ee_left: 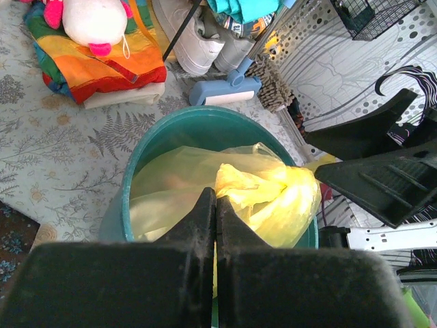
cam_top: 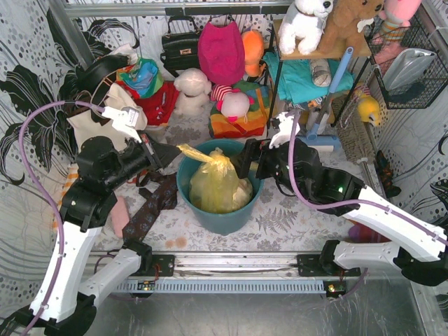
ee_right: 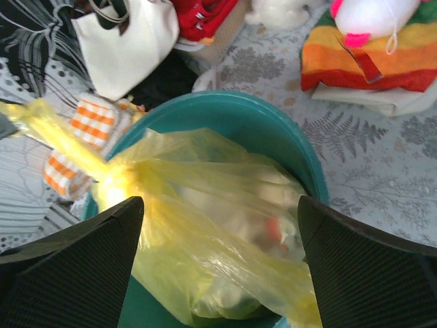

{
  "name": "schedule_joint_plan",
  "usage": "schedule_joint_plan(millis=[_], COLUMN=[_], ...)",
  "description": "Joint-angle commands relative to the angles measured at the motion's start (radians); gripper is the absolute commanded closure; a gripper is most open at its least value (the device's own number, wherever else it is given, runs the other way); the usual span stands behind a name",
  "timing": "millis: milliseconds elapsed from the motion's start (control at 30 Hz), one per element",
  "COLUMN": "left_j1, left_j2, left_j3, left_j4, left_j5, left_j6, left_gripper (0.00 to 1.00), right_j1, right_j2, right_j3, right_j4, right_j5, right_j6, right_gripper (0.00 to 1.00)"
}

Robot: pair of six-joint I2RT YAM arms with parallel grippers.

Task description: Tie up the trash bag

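Leafy cloth covers the table [cam_top: 280,217], with soft toys [cam_top: 192,89] at the back. The yellow trash bag [cam_top: 213,182] sits in the round teal bin [cam_top: 217,220]. The left gripper [cam_top: 168,154] pinches the bag's twisted top tight. The right gripper [cam_top: 243,159] is spread wide beside the bin's rim, holding nothing.
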Motion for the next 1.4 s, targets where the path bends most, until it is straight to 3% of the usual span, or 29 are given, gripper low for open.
schedule_joint_plan(millis=[0, 300, 533, 633, 733, 933, 1133, 1367], left_j1=[0.004, 0.003, 0.003, 0.004, 0.004, 0.003, 0.003, 0.004], left_j2=[-0.009, -0.008, -0.016, -0.016, -0.015, -0.015, 0.008, 0.019], left_j3=[-0.006, -0.004, -0.004, -0.003, -0.003, 0.003, 0.069, 0.133], left_j4=[0.059, 0.050, 0.045, 0.045, 0.046, 0.059, 0.059, 0.023], left_j5=[0.013, 0.009, 0.006, 0.007, 0.005, -0.014, -0.068, -0.178], left_j6=[-0.010, -0.005, -0.010, -0.010, -0.010, -0.007, 0.017, 0.056], left_gripper=[1.00, 1.00, 1.00, 1.00, 1.00, 1.00, 1.00, 1.00], right_j1=[-0.040, -0.128, -0.130, -0.131, -0.131, -0.130, -0.131, -0.130], right_j2=[-0.030, -0.106, -0.089, -0.088, -0.089, -0.073, -0.002, 0.064], right_j3=[0.009, -0.084, -0.101, -0.112, -0.107, -0.069, 0.072, 0.219], right_j4=[-0.093, -0.037, -0.008, 0.009, 0.002, 0.003, -0.012, -0.137], right_j5=[0.012, -0.251, -0.288, -0.291, -0.280, -0.267, -0.189, 0.032], right_j6=[0.044, 0.063, 0.073, 0.073, 0.070, 0.045, -0.023, -0.118], right_gripper=[0.07, 0.10, 0.23, 0.36, 0.55, 1.00, 1.00, 1.00])
